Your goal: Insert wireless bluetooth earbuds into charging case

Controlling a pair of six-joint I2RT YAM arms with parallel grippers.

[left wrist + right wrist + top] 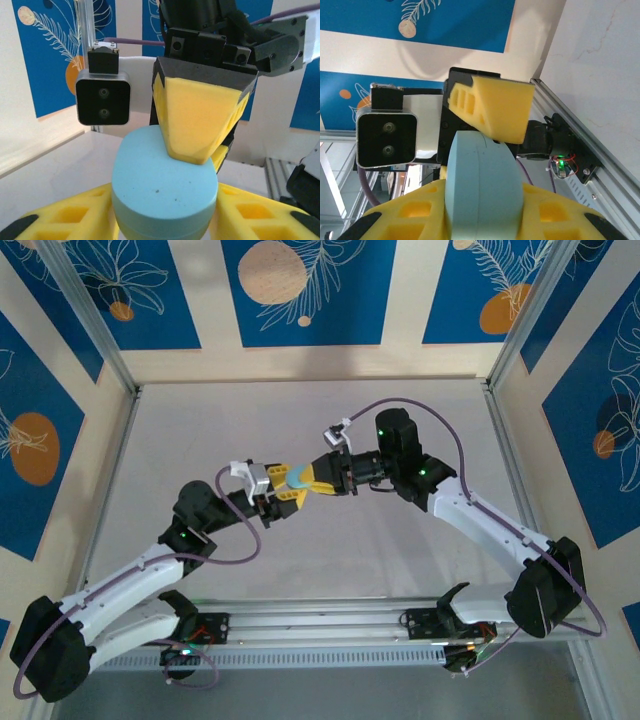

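**Tip to tip in mid-air**

From above, finds the left gripper (292, 486) and the right gripper (314, 482) nose to nose over the middle of the pale worktop (300, 420), with the light blue charging case (303, 490) lodged between their yellow fingers, off the surface. Through the left wrist camera, looks onto the case's broad oval face, flecked with a couple of dark specks, and sees the left fingers (75, 215) flanking its two narrow sides, close against them. Cannot tell whether those fingers press or merely stand beside. Shows, too, one right finger (200, 120) lying flat on the far part of that face, the tip of its mate peeking out just below the case. Through the right wrist camera, meets the case edge-on, nipped across its flat faces by the right gripper's own fingers, with one left finger (492, 105) above and behind it
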